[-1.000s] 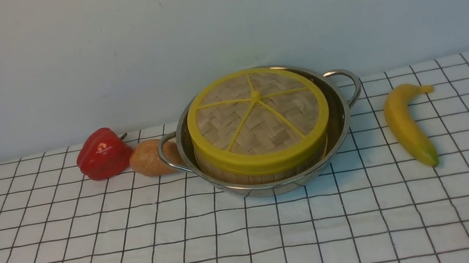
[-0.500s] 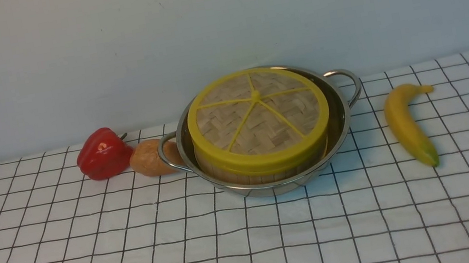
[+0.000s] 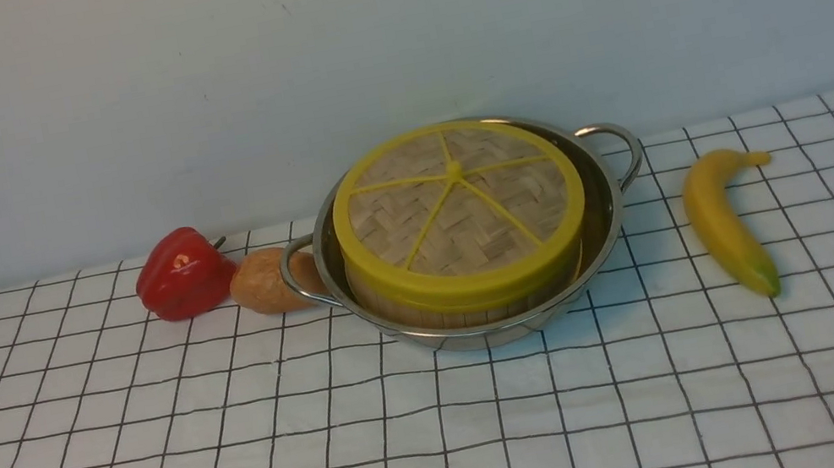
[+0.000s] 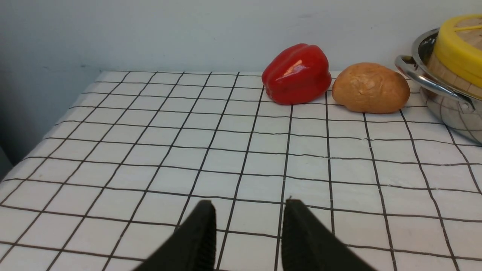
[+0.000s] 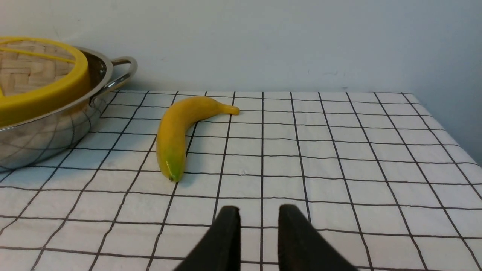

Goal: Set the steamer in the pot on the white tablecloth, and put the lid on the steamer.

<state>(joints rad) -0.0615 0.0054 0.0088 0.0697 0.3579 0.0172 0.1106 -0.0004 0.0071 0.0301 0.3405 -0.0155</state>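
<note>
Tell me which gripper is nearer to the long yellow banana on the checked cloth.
Right. The right gripper hovers open above the cloth with the yellow banana just ahead of it. The left gripper is to the left of the steel pot, facing the red pepper.

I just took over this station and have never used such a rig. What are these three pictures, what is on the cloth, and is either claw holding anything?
This is a robot with two arms, each ending in a two-fingered gripper. The wide picture looks forward from between the arms; the other two come from cameras on each wrist.

On the white grid-patterned tablecloth stands a shiny steel pot. Inside it sits the round bamboo steamer, covered by its flat woven yellow-rimmed lid.

A red bell pepper and a brown bread roll lie on the robot's left, a yellow banana on its right.

The left gripper and right gripper are both open, holding nothing.
</note>
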